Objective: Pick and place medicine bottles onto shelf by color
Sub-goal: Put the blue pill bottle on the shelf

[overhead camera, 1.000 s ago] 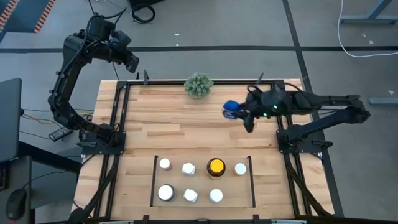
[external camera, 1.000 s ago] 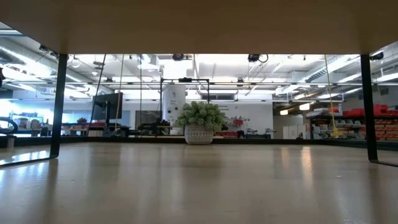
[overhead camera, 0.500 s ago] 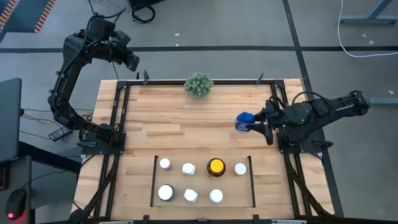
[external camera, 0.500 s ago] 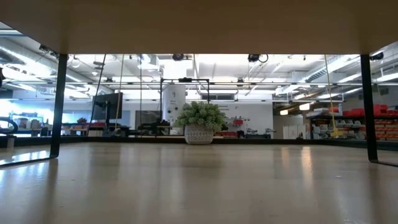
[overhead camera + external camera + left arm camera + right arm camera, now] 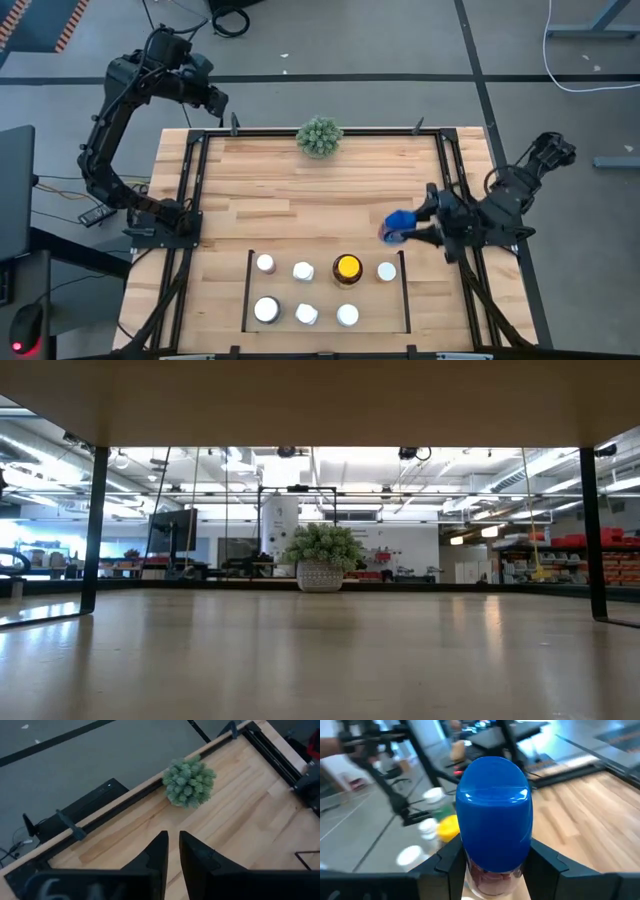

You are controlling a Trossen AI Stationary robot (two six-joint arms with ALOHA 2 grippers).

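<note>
My right gripper (image 5: 408, 228) is at the table's right side, just beyond the shelf's far right corner, shut on a blue-capped bottle (image 5: 397, 224). The shelf (image 5: 247, 290), a bay outlined in thin black strips, holds several bottles standing on their bases in two rows. Most are white-capped, such as one (image 5: 387, 270). One amber bottle has a yellow cap (image 5: 348, 267). My left gripper (image 5: 172, 842) hangs high over the table's far left corner. It is open by a narrow gap with nothing in it. My right gripper pinches the bottle between its two fingers (image 5: 451, 862), one on each side of the clear body (image 5: 492, 874) just below the blue cap (image 5: 494, 815). The fingers come nearly level from the table's right. The bottle is lifted clear of the table, its cap standing out past the fingers.
A green spiky plant ball (image 5: 319, 136) sits at the middle of the far edge. It also shows in the left wrist view (image 5: 190, 782) and the low view (image 5: 320, 560). Black frame rails (image 5: 448, 170) run along the table's sides. Bare wood lies between plant and shelf.
My right gripper has swung from the middle far part of the table toward the right edge and the near edge. It has carried the blue-capped bottle, still held clear of the wood, to just beyond the shelf's far right corner.
</note>
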